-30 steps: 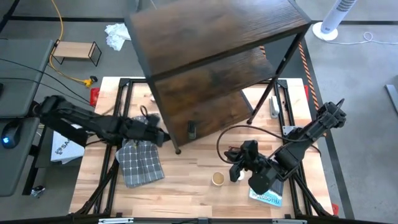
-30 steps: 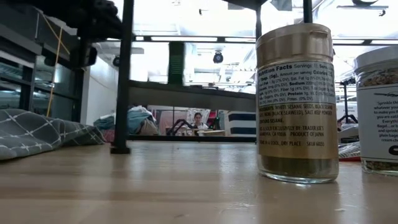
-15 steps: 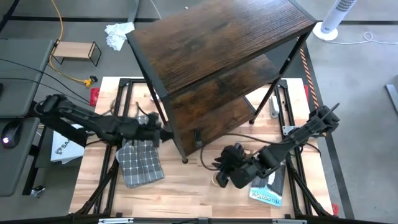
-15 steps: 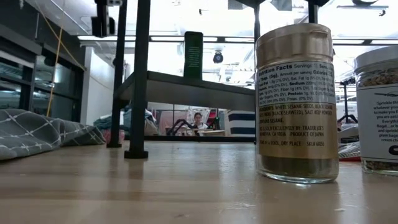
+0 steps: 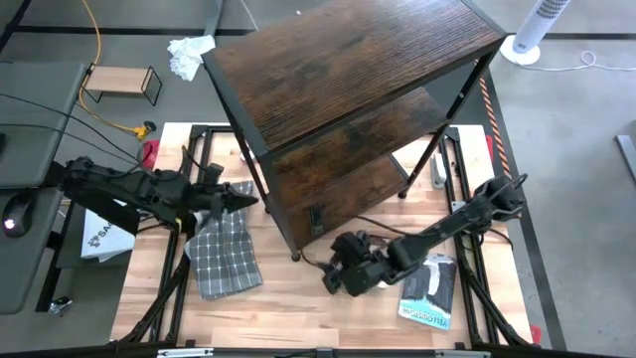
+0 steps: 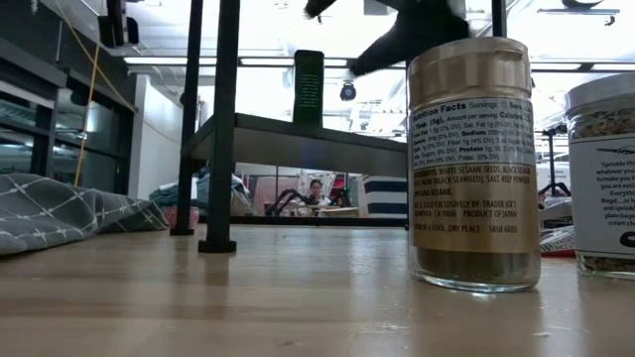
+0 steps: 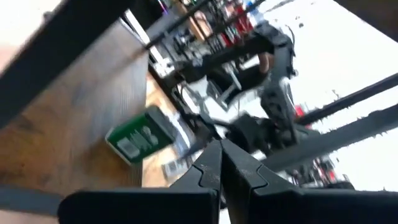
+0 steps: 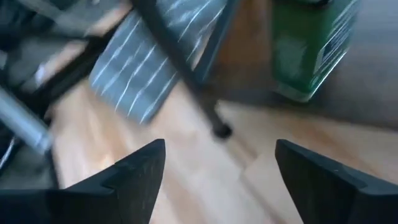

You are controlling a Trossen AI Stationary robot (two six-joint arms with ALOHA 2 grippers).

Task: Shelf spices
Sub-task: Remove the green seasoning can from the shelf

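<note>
The shelf (image 5: 348, 70) stands on the table's far middle, and its near-left leg (image 6: 220, 129) rests on the wood. A green tin (image 7: 140, 134) sits on its lowest board. A gold-lidded spice jar (image 6: 474, 164) stands on the table near the front. A second jar (image 6: 605, 178) stands beside it. My right gripper (image 8: 217, 180) is open and hovers over the gold-lidded jar, hiding it in the high view. My left gripper (image 5: 248, 202) is shut, just left of the shelf's front post.
A grey checked cloth (image 5: 224, 254) lies left of the shelf's leg. A blue-and-white book (image 5: 427, 298) lies under my right arm near the front right. A small light-wood stand (image 5: 121, 82) and a fan (image 5: 527, 40) stand on the floor beyond the table.
The shelf has slid and turned a little toward the table's near edge, then stayed put. My left gripper has drawn back toward the table's left, away from the shelf. My right gripper has gone toward the table's left and now stands over the gold-lidded jar.
</note>
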